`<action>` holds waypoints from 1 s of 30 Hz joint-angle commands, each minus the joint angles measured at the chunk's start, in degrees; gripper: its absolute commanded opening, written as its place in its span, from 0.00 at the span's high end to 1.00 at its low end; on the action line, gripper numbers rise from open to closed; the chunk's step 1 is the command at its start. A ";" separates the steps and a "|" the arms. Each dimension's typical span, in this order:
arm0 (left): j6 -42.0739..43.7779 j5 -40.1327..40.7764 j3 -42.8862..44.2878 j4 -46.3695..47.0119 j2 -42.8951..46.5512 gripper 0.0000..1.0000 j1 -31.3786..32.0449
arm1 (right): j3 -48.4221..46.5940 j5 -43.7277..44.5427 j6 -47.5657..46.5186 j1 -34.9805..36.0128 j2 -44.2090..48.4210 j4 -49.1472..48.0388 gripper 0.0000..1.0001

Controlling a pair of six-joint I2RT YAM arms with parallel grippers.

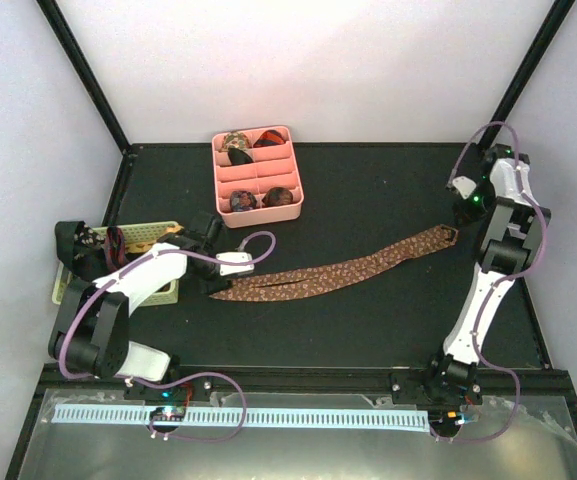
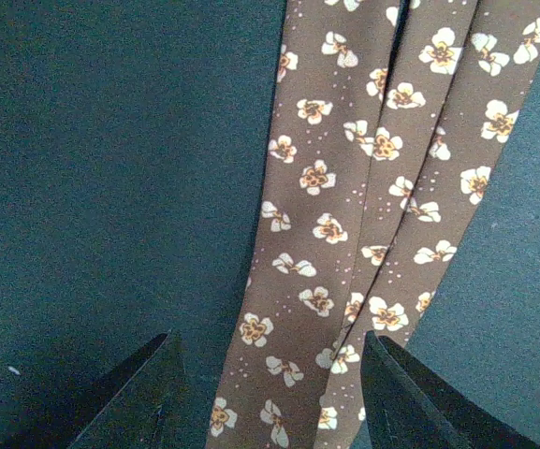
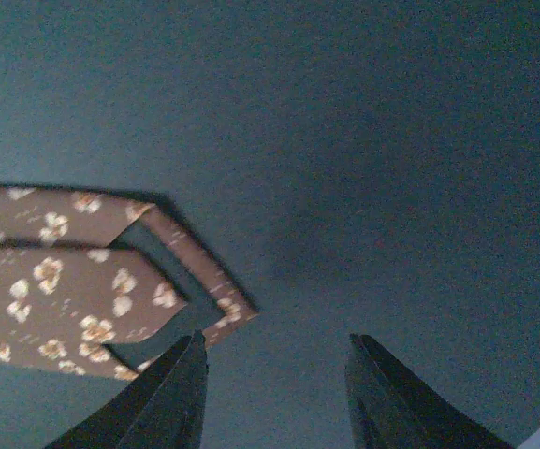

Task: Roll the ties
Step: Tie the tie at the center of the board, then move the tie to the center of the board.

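Black table point(image 1: 368, 320) fills the middle of the overhead view, walled in white, with both arm bases at the bottom edge.

Left arm point(image 1: 138, 275): reaches from lower left toward centre-left and ends over the left end of the tie. Right arm point(image 1: 488, 290): rises from lower right and folds over at upper right, its head above the tie's right end.

Brown flowered tie point(image 1: 338, 268): unrolled and lying flat, a long strip running from centre-left up to the right of centre. It looks doubled lengthwise, with two layers side by side in both wrist views.

Pink divided tray point(image 1: 258, 172): upper centre, well apart from the tie. Pale woven basket point(image 1: 153, 235): left edge, partly under the left arm.

Left gripper point(image 2: 270, 402): jaws stand wide, one dark finger on each side of the strip at the bottom of the left wrist view. The tie runs up between them and away toward the upper right. The jaws are not pinching the cloth.

Right gripper point(image 3: 274, 402): jaws parted, with only bare table between them. The tie's pointed end lies at lower left of that view, just beside the left-hand finger. Whether they touch I cannot tell.

Rolled ties point(image 1: 243, 200): small round rolls in the tray, three in the far compartments and two in the near ones.
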State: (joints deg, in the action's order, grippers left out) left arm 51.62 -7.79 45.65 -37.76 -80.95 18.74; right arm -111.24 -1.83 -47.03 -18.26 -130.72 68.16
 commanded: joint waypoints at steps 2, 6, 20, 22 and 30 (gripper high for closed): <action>0.07 -1.26 2.06 -1.67 1.65 0.46 0.24 | -7.73 -7.78 8.66 -1.51 -4.89 6.70 0.59; 0.41 -1.26 2.22 -1.95 1.76 0.46 0.24 | -6.23 -8.42 9.71 -1.51 -5.84 6.45 0.61; 0.31 -1.42 1.96 -1.47 1.65 0.46 0.24 | 16.14 0.29 6.47 0.55 2.39 -6.90 0.83; 0.28 -1.46 1.97 -1.34 1.80 0.46 0.24 | 18.03 1.14 6.88 0.98 2.96 -7.95 0.96; 1.91 -5.29 1.70 -0.70 3.34 0.45 0.81 | 19.05 4.05 4.64 -3.51 7.21 -6.24 0.98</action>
State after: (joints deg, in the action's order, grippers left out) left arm 52.07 -8.97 45.74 -38.54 -79.42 18.79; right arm -93.41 -2.26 -40.25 -18.09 -123.90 59.94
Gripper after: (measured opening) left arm 0.545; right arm 0.027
